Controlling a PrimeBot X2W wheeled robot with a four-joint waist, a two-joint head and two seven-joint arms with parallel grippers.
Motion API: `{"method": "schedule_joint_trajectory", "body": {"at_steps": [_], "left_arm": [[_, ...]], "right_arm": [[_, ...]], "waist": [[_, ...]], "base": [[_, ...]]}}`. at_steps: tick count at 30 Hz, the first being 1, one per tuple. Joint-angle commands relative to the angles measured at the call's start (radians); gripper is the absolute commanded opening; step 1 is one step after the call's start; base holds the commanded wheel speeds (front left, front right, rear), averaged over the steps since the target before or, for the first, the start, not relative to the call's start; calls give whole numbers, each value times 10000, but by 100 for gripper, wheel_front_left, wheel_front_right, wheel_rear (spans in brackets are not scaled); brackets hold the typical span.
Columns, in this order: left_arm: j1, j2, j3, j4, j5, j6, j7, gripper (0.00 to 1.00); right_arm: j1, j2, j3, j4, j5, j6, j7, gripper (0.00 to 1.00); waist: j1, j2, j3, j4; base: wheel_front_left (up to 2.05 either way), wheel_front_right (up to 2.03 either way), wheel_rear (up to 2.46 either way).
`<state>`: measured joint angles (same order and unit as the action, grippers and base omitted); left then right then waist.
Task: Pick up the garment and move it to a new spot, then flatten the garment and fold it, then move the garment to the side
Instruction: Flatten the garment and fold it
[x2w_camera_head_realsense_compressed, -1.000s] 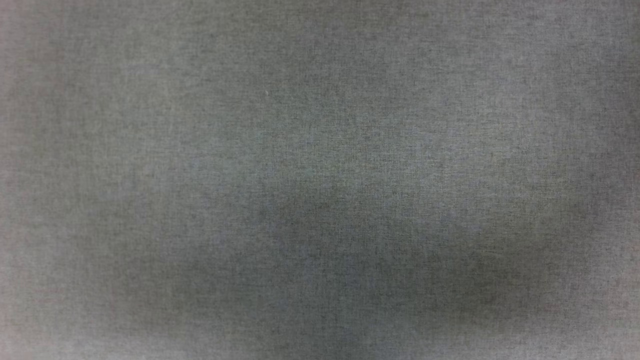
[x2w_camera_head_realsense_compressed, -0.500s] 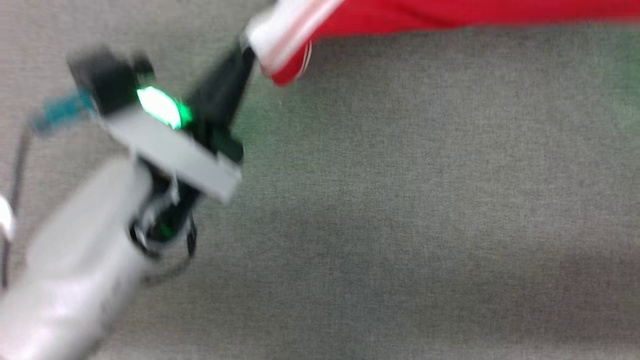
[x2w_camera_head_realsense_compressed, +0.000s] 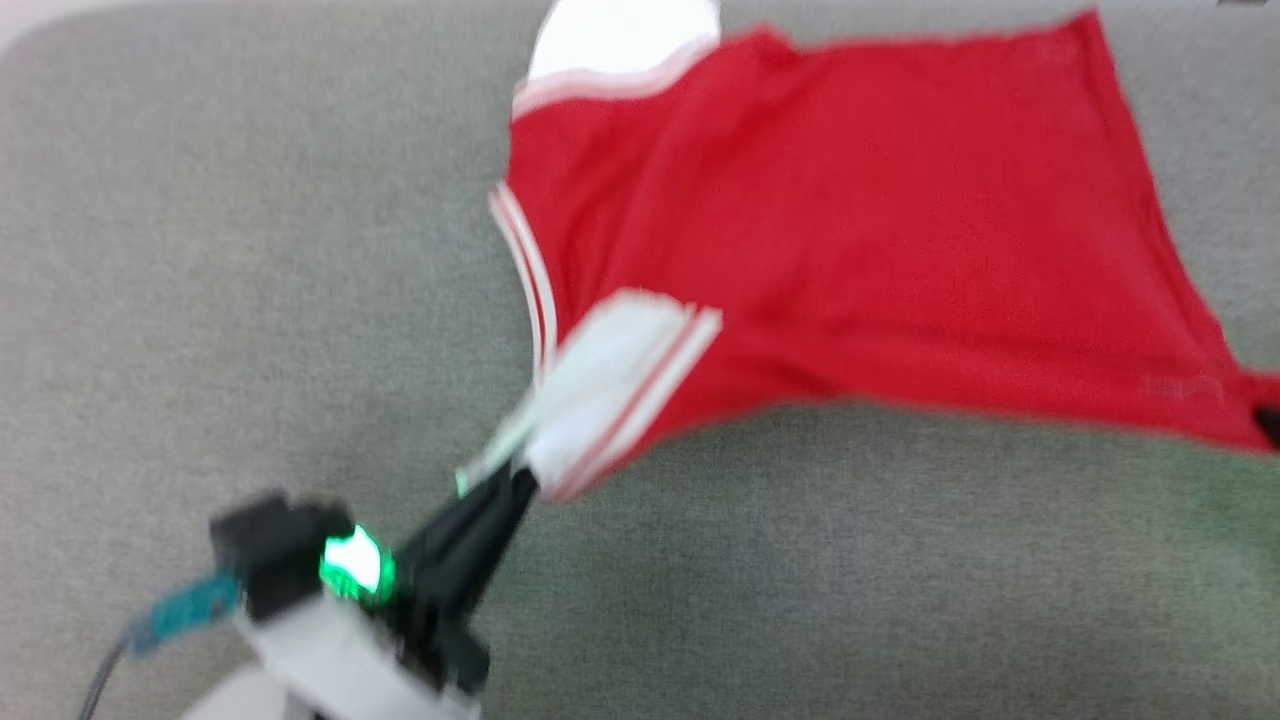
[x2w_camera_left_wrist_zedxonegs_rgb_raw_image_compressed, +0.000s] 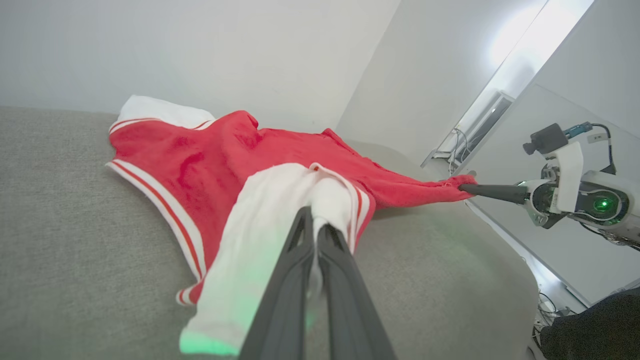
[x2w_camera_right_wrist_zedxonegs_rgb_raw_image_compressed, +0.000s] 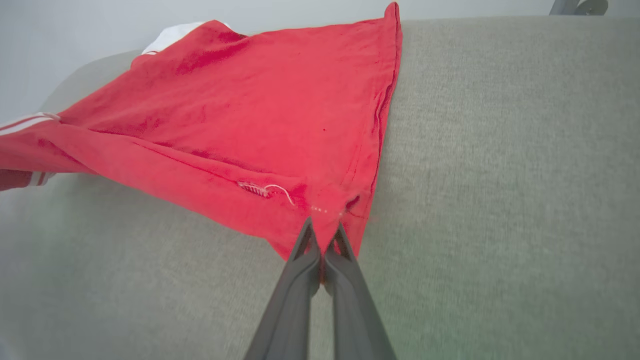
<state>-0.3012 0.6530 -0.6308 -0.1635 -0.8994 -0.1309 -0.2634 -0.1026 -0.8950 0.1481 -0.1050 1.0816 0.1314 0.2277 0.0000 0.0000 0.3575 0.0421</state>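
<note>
At seven o'clock in the head view, the left gripper (x2w_camera_head_realsense_compressed: 512, 482) pinches the white striped sleeve (x2w_camera_head_realsense_compressed: 620, 370) of the soft red jersey garment (x2w_camera_head_realsense_compressed: 850, 230). At three o'clock the right gripper (x2w_camera_right_wrist_zedxonegs_rgb_raw_image_compressed: 324, 231) pinches its hem corner (x2w_camera_right_wrist_zedxonegs_rgb_raw_image_compressed: 325, 207). The cloth is pulled taut between them, probably to flatten it, and reaches toward twelve across the grey fabric-covered bench (x2w_camera_head_realsense_compressed: 250, 250).

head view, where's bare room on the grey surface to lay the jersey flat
Bare: the grey surface left of the red jersey, and the strip below it, right of the left end effector. Crowded: upper middle and right, under the jersey.
</note>
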Motion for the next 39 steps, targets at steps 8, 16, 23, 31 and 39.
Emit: {"method": "schedule_joint_trajectory", "body": {"at_steps": [8, 16, 23, 31, 39], "left_arm": [[2354, 747, 585, -1551, 196, 87, -10, 0], [1383, 748, 523, -1489, -11, -1, 252, 0], [-1277, 475, -654, -204, -699, -6, 464, 0], [-3064, 123, -1696, 1637, -1331, 0, 83, 0], [-3730, 1, -2602, 3234, -1420, -2, -17, 0]], "right_arm": [[3231, 762, -2333, -2174, -522, -15, 1180, 0], [2906, 1824, -3311, -3136, -855, -15, 2418, 0], [76, 2064, -2206, -1340, -987, -15, 3182, 0], [-1749, 2277, -1254, 679, -1391, -14, 2921, 0], [-2309, 2383, -464, 1497, -1368, -14, 2298, 0]], "waist": [[0, 0, -841, -14], [0, 0, -646, 37], [0, 0, -73, -12], [0, 0, 639, -21], [0, 0, 1060, -165]], "base": [[0, 0, 0], [0, 0, 0], [0, 0, 0], [0, 0, 0], [0, 0, 0]]}}
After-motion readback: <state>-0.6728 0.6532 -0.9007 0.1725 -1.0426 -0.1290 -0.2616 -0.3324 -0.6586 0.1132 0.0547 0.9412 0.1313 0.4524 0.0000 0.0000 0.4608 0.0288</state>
